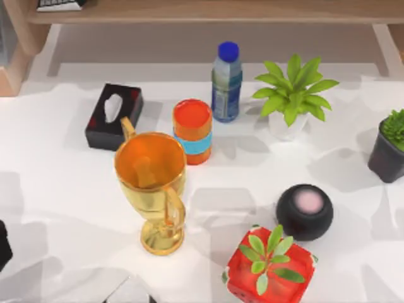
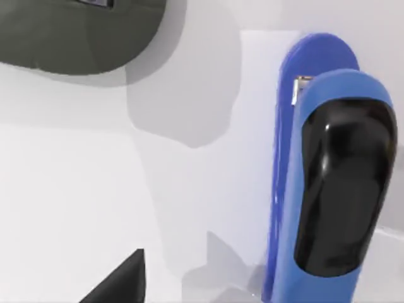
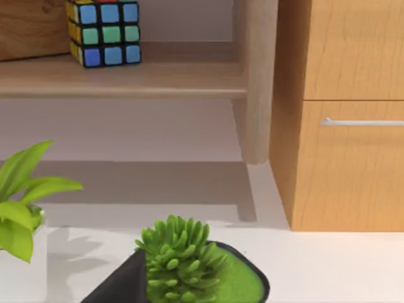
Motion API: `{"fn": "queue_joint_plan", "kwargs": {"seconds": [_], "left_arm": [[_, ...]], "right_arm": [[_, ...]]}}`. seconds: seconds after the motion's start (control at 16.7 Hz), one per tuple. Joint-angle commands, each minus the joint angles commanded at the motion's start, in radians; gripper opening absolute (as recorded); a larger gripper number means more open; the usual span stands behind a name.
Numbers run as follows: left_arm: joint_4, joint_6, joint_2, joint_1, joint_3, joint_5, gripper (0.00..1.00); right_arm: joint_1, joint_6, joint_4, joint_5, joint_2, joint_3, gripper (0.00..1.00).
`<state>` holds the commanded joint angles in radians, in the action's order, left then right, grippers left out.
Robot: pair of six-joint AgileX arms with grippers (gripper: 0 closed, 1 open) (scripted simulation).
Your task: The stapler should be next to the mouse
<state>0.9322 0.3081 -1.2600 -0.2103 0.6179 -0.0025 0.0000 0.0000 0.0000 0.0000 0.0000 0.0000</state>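
Note:
A blue stapler with a glossy black top lies on the white table in the left wrist view, close under my left gripper. Of that gripper, one dark fingertip shows beside the stapler, apart from it. A dark grey rounded body lies farther off on the table and may be the mouse. A dark part of my left arm sits at the top view's left edge. In the right wrist view, one dark fingertip of my right gripper hangs near a small green succulent.
A gold trophy cup, black tissue box, orange can, water bottle, leafy plant, dark-potted plant, black round speaker and red-potted plant crowd the table. A shelf with a colour cube and a wooden cabinet stand behind.

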Motion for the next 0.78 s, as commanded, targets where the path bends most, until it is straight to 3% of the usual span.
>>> {"fn": "queue_joint_plan", "kwargs": {"seconds": [0.3,0.6,0.78], "left_arm": [[-0.187,-0.005,-0.085,-0.003,-0.092,0.0,1.0],[-0.219,-0.005,-0.105,-0.004,-0.112,0.0,1.0],[-0.219,-0.005,-0.105,-0.004,-0.112,0.0,0.77]], "right_arm": [[0.0,0.0,0.0,0.0,0.0,0.0,1.0],[0.0,0.0,0.0,0.0,0.0,0.0,1.0],[0.0,0.0,0.0,0.0,0.0,0.0,1.0]]}}
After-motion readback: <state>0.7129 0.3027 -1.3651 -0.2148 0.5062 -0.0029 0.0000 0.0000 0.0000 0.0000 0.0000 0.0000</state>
